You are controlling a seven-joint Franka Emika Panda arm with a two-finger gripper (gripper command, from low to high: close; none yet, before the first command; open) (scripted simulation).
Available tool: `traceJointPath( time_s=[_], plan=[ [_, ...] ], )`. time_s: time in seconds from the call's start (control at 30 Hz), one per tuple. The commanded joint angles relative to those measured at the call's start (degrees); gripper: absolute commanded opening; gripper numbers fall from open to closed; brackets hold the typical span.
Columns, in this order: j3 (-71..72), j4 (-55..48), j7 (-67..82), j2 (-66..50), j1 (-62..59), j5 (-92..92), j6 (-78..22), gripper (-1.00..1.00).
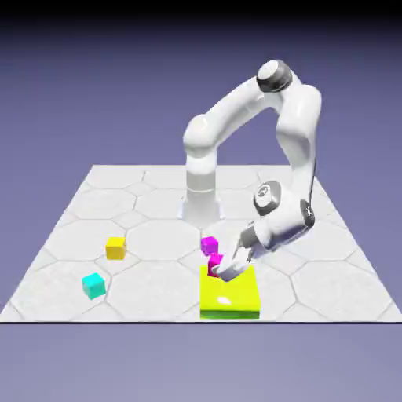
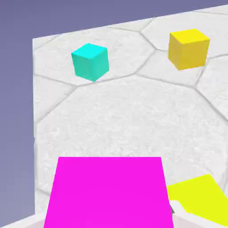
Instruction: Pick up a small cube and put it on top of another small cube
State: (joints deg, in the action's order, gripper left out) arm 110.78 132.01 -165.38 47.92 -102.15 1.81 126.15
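The small cube [image 1: 213,259], hot pink, sits between the fingers of my gripper [image 1: 221,268], which is shut on it at the far edge of a flat yellow slab [image 1: 230,298]. In the hand view this small cube [image 2: 107,191] fills the bottom middle and hides the finger tips. The other small cube [image 1: 209,245], more violet, rests on the table just behind the held one, a small gap apart. It does not show in the hand view. Whether the held cube is off the surface I cannot tell.
A small yellow cube [image 1: 115,248] and a cyan cube [image 1: 93,285] lie on the table at the exterior view's left. Both show in the hand view, cyan cube [image 2: 90,61] and yellow cube [image 2: 189,48]. The slab's corner [image 2: 200,198] shows at the lower right.
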Motion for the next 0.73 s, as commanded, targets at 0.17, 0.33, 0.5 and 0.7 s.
traceJointPath(
  time_s=[0.17,0.33,0.5,0.7],
  plan=[
    [-6.0,12.5,0.2,-6.2,-12.3,-5.8,7.3,-1.0],
    [-9.5,19.8,0.2,-9.9,-19.6,-9.3,11.6,-1.0],
    [-0.6,20.7,0.1,-6.2,-30.0,-7.8,20.1,-1.0],
    [-1.0,20.6,0.1,-6.3,-29.5,-7.9,19.7,1.0]
  ],
)
